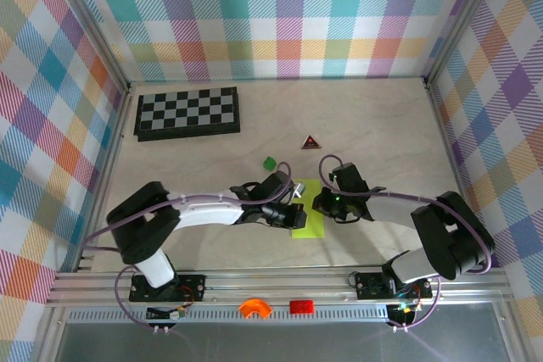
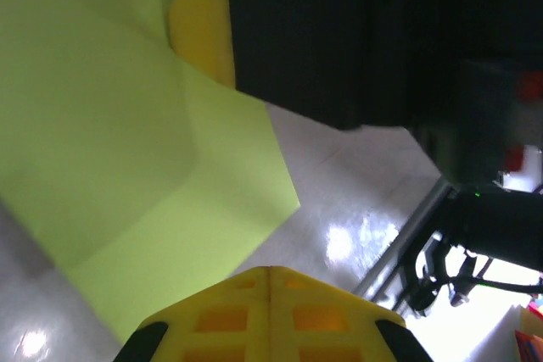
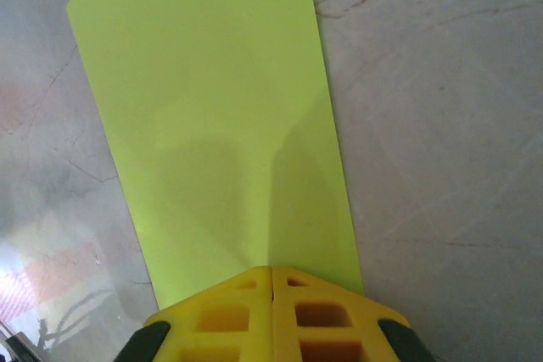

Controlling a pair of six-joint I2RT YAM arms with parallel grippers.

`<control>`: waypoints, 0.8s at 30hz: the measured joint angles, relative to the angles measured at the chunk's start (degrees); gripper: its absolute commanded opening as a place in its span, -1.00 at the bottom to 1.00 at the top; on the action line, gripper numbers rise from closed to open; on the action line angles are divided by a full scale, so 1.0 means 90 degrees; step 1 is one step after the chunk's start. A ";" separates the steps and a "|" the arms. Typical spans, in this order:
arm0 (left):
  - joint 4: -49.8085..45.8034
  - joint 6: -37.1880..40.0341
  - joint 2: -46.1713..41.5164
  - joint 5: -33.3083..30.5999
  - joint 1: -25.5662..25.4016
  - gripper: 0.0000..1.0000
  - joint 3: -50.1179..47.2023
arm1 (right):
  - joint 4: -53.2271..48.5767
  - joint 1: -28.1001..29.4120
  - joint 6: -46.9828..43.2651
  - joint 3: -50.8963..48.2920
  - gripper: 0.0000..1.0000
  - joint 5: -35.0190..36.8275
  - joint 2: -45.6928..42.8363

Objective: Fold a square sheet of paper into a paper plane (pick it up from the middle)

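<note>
Just below centre of the top view, flat on the pale marbled tabletop (image 1: 382, 125): a lime yellow-green paper plane (image 1: 309, 225), here a folded sheet with creases, lying between two black arm ends. At its left edge, the left gripper (image 2: 269, 281): yellow fingers pressed together along a thin seam, closed, tips just at the paper's lower edge in the left wrist view. Pinching or merely touching, impossible to tell. At its right edge, the right gripper (image 3: 271, 279): likewise closed, yellow fingers meeting at the bottom of the right wrist view. Paper running from under the tips to the top of that frame, with soft shadows rising from the tips. Upper left of the top view: a black-and-grey chequered board (image 1: 188, 113). Above the paper and apart from it: a tiny dark green block (image 1: 269, 161) and a dark red triangular piece (image 1: 310, 142).
</note>
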 measured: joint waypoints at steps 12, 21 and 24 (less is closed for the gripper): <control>0.0549 -0.0206 -0.0221 -0.0039 -0.0005 -1.00 -0.1224 | 0.0102 0.0010 -0.0294 0.0024 -1.00 -0.0544 0.0197; -0.0313 0.0209 -0.1268 -0.0537 -0.0306 -0.92 -0.1848 | 0.0083 0.0010 -0.0420 0.0197 -1.00 -0.0595 0.0374; -0.0493 0.0277 -0.1593 -0.0721 -0.0333 -0.93 -0.2011 | 0.0000 0.0051 -0.0537 0.0328 -1.00 -0.0580 0.0461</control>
